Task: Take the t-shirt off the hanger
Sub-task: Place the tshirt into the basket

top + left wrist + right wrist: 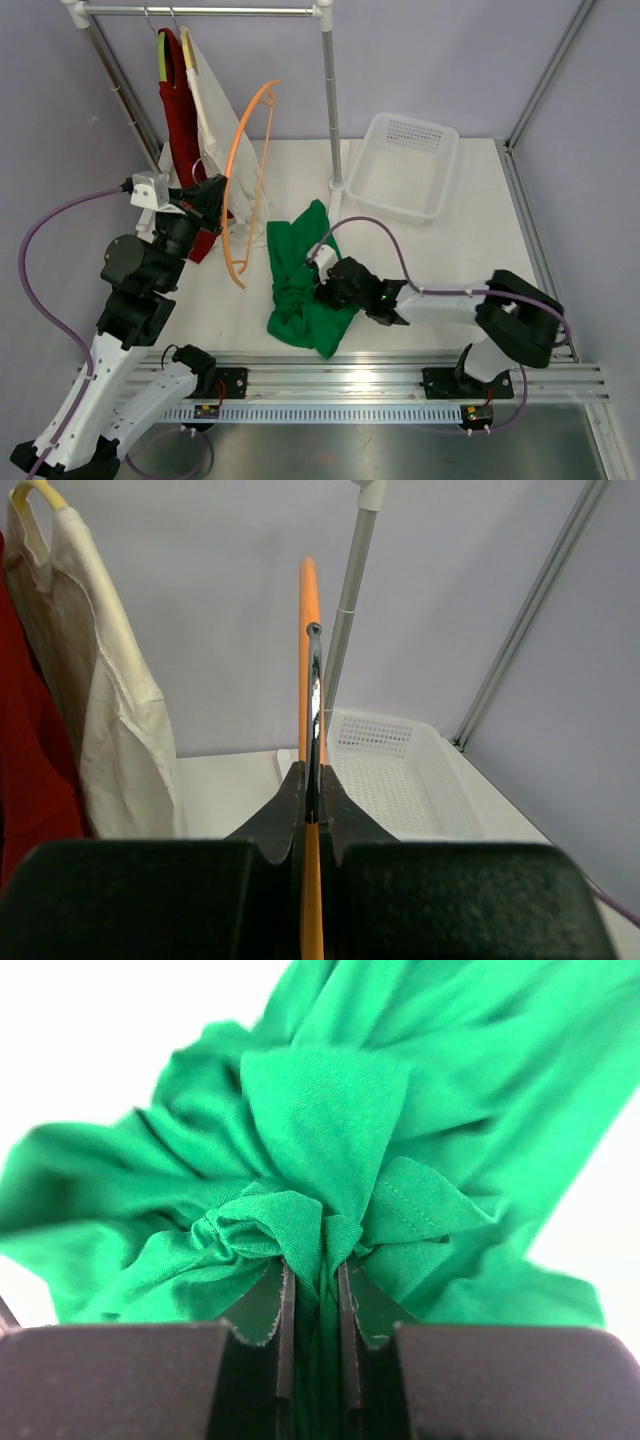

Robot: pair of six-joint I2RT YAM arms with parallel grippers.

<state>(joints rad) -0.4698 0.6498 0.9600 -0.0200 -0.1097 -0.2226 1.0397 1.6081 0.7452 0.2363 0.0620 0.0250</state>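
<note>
Right claw (318, 1290): closed on a bunched fold of the green t-shirt (296, 290). In the right wrist view the cloth is pinched between both jaws, and loose folds puff up just above the tips. The claw sits low at the shirt's right edge, with the arm reaching in from the right.

Green t-shirt: lies crumpled in a long heap on the desk (440, 260), in the middle front, between the two arms. It is off the hanger, and no part of it is threaded over the frame.

Left claw (312, 792): clamped on the orange hanger (243, 150). In the left wrist view the jaws meet on the thin orange bar, which runs straight up out of the grip. The claw is held above the desk, left of centre.

Orange hanger: bare and tilted. Its curved top rises towards the rack, and its lower end comes down just left of the shirt. Whether that end touches the desk or the cloth cannot be told.

Surroundings: behind the left claw a red garment (181, 120) and a cream garment (212, 110) hang side by side from the rack (210, 10). The red one is to the left, and the two are touching. A white basket (405, 165) stands on the desk at the far right, beside the rack's right post and well apart from the shirt.
</note>
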